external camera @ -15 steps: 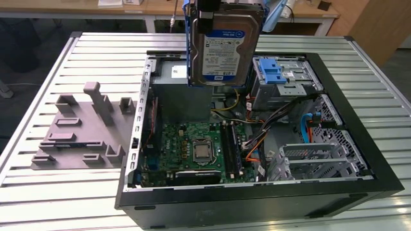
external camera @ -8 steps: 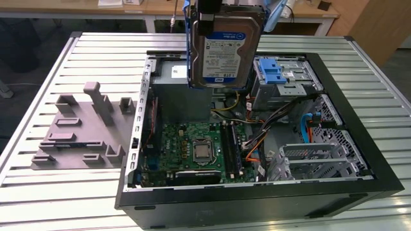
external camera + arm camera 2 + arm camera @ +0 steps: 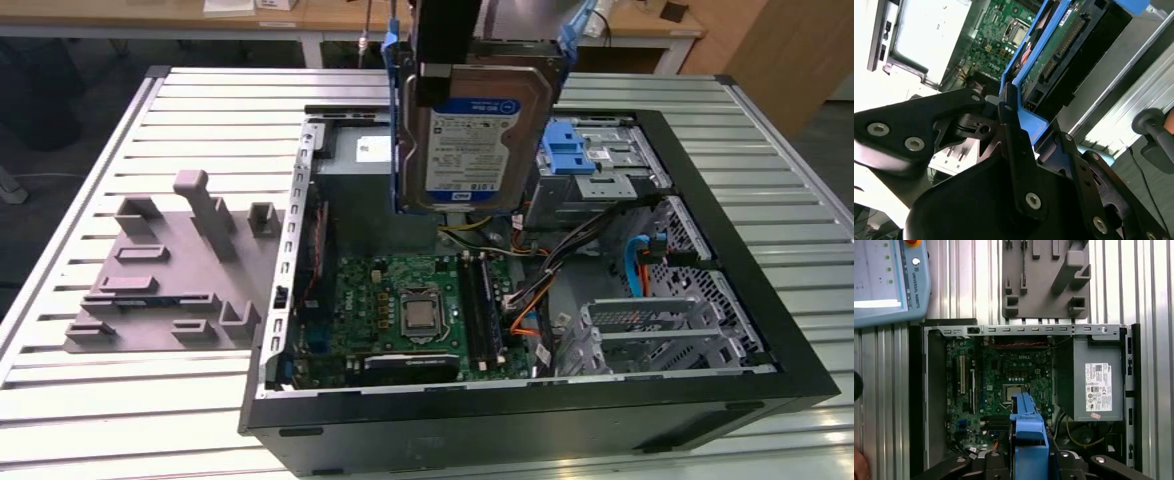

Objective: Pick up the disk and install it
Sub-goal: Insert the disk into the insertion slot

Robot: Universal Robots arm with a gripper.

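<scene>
Silver metal with a blue plastic frame: this is the one disk (image 3: pixel 478 140). It hangs upright in the upper middle of the exterior view, over the one open computer case (image 3: pixel 534 415), and it touches no part of the case. The one gripper (image 3: pixel 447 72) holds the disk from above. Its black jaws are closed on the blue carrier frame at the upper end of the disk.

One slatted metal table (image 3: pixel 134 420) carries everything. One grey fixture block (image 3: pixel 160 290) lies on it at the exterior view's left, just beside the case wall. Inside the case there is one green motherboard (image 3: pixel 400 300) in the lower middle of the frame, and blue drive bay parts (image 3: pixel 581 145) are near the disk, at the exterior view's right of it.

The exterior view shows the label face of the disk, blue and white. The second wrist view shows the other face of the disk (image 3: pixel 1064 45), with a green circuit board and a dark connector. There the fingers (image 3: pixel 1014 145) of the gripper (image 3: pixel 1019 125) press on the blue frame from both sides.

The first wrist view looks straight down past the gripper (image 3: pixel 1029 465) and the blue edge of the disk (image 3: pixel 1029 440). It shows the motherboard (image 3: pixel 1004 370), one large grey box (image 3: pixel 1074 390) with a white sticker in the case beside the motherboard, the fixture block (image 3: pixel 1046 280) beyond the case wall, and one pale blue hand controller (image 3: pixel 884 280) with a screen.
</scene>
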